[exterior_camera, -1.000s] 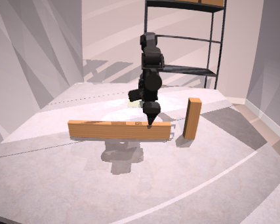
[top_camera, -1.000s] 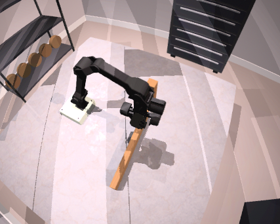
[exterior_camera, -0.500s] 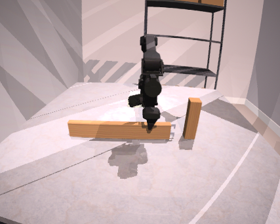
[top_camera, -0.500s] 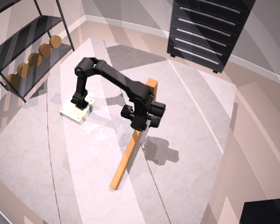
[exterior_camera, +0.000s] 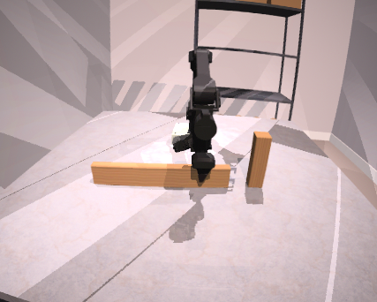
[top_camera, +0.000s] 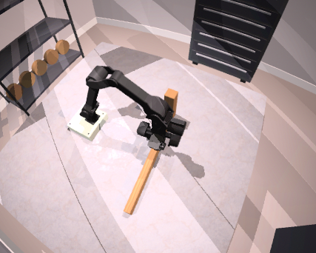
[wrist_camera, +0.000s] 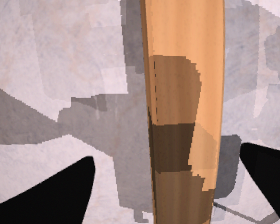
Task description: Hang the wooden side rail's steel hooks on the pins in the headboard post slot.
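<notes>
The wooden side rail (top_camera: pixel 140 183) (exterior_camera: pixel 137 174) (wrist_camera: pixel 183 30) lies on the table, standing on its narrow edge. The steel hooks (exterior_camera: pixel 232 177) on its right end in the exterior view point at the headboard post, with a gap between. The headboard post (top_camera: pixel 171 97) (exterior_camera: pixel 260 160) stands upright; its slot and pins are not visible. My gripper (exterior_camera: pixel 201 182) (wrist_camera: pixel 169 157) is open and low over the rail near its hook end. In the wrist view one fingertip is on each side of the rail, with space on both sides. In the top view the arm hides the fingertips and hooks.
The arm's pale base plate (top_camera: pixel 78 127) is at the left of the table in the top view. A shelf rack (top_camera: pixel 73 31) (exterior_camera: pixel 252 53) and a dark drawer cabinet (top_camera: pixel 229 41) stand beyond the table.
</notes>
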Motion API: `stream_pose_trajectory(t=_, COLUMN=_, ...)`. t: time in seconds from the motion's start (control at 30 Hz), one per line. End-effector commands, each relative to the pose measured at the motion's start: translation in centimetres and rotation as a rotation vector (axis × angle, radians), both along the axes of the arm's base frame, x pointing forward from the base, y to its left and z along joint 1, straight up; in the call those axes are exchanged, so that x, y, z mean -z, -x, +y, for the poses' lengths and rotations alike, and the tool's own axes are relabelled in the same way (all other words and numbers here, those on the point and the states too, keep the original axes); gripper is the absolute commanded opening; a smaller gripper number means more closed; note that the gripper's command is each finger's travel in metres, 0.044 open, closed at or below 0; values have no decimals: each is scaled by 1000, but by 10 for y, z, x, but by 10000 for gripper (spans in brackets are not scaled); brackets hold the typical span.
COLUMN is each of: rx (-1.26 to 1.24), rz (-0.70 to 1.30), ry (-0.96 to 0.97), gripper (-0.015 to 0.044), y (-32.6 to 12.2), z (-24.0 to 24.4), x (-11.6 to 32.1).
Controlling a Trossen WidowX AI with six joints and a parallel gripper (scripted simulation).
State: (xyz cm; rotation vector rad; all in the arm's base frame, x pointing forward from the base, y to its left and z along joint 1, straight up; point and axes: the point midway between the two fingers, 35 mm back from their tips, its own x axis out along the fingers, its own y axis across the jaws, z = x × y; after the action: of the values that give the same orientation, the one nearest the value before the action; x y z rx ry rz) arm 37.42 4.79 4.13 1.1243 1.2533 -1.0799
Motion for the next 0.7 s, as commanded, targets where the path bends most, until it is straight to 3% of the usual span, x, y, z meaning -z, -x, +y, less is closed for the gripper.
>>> stream_pose_trajectory(t=0.0, rx=6, rz=8, ry=6, gripper=440, y=2, z=-1, x=9)
stream_pose_trajectory(t=0.43, rx=6, rz=8, ry=6, gripper=440, y=3, z=-1, x=25)
stream_pose_trajectory(t=0.67, rx=6, rz=8, ry=6, gripper=256, y=3, z=-1, x=25)
